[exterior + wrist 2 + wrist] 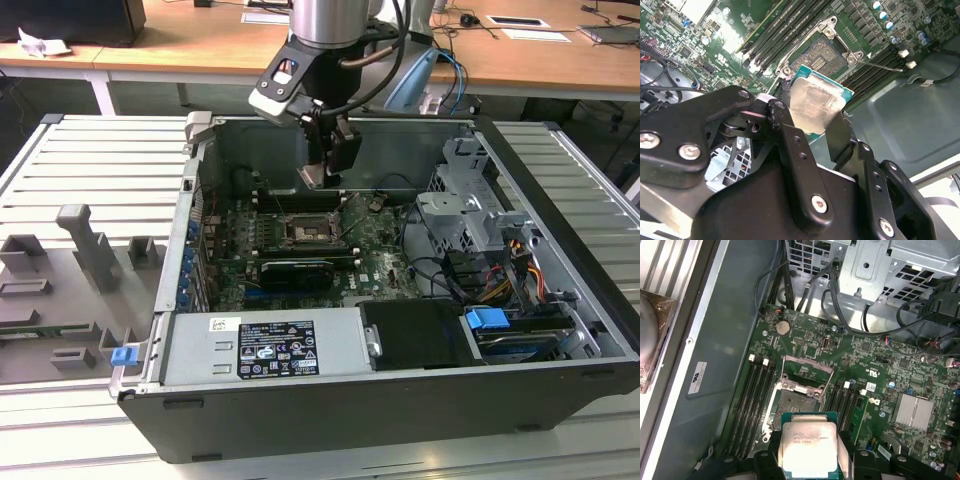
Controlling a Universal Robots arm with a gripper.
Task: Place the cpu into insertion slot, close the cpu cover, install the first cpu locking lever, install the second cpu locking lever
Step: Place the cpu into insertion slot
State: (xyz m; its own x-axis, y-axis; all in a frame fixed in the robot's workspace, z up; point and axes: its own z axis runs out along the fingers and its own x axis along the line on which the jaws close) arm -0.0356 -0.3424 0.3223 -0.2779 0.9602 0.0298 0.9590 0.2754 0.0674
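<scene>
Holding the cpu (815, 102) by two opposite edges, the hand (807, 116) is clenched on it above the open computer case (560, 330), which sits on the bench (90, 160). The cpu hangs over the motherboard (875, 365), near the insertion slot (792, 407) but not in it. The slot is bare, with its dark pin field exposed. The cpu cover (807, 371) looks flipped up at one edge of the slot.

Risks, as I judge them:
- **Tilt:** in the second wrist view the chip looks tilted against the board, so one corner could touch first and bend pins.
- **Grip:** it is on thin edges only, so a slip would drop the chip onto the pin field.
- **Offset:** the chip sits off the slot's rim, so a misaligned descent would land it on the metal frame.
- **Orientation:** cannot tell from the corner mark.

Room:
- Memory slots (754, 400) flank the slot closely on both sides.
- The fingers (790, 145) reach outside the chip and could foul the memory slots or the raised cover.
- A thin lever rod (880, 65) sticks out near the slot.
- The drive cage (465, 195) and cables (432, 268) lie well apart, on the exterior view's right.
- Open above.
</scene>
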